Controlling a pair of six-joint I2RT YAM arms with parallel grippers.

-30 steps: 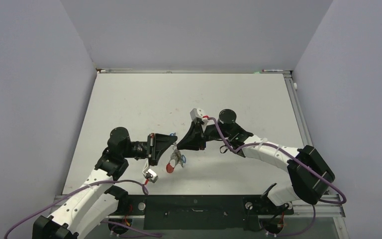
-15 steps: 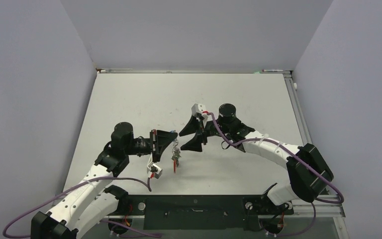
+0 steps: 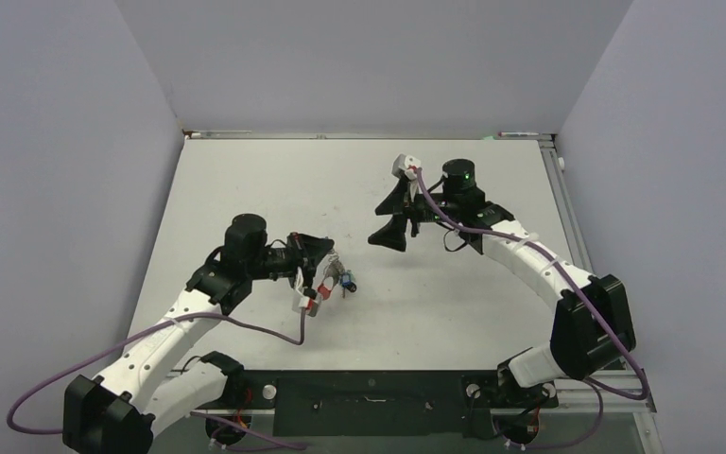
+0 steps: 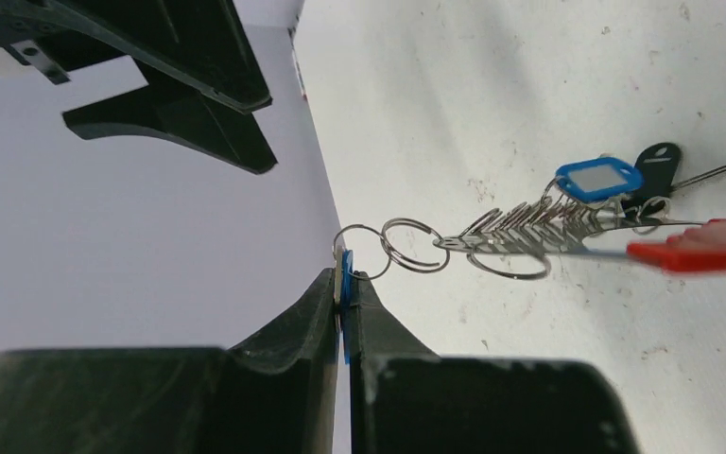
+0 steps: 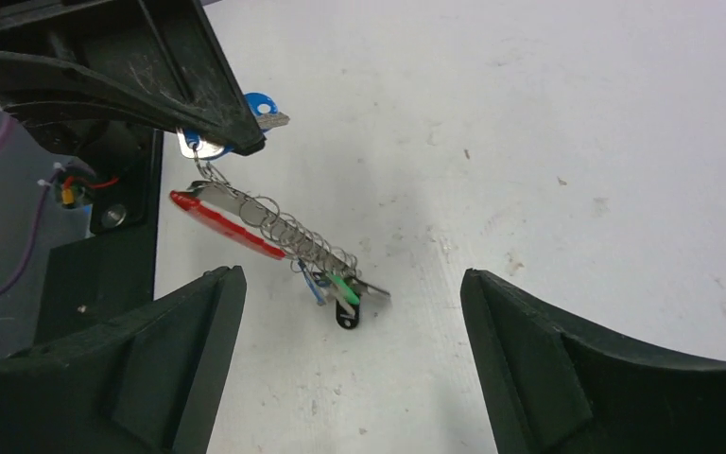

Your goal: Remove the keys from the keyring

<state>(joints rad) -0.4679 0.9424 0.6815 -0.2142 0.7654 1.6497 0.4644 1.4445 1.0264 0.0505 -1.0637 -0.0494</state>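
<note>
Since a second ago the right gripper [image 3: 389, 219] has let go of the bunch, spread its jaws wide and drawn back toward the far right of the worktop [image 3: 274, 189], so that it now stands well apart from the keys [image 3: 340, 281] with nothing between its fingers. Those keys are strung on the keyring [image 5: 236, 227], a thin loop with one side bright red and the other silvery, and the whole bunch trails out from the tip of the left gripper [image 4: 343, 284] at the left-centre of the worktop. Small plastic tags show among the metal: a blue one and a black one in the left wrist view, a green one at the low end in the right wrist view. Two small split rings link the bunch to a blue-edged piece that the left gripper pinches, its jaws fully closed on it. From there the bunch slopes down toward the white surface; whether its far end touches cannot be told. From above, the left gripper points right, and the right gripper's open jaws face back toward it
</note>
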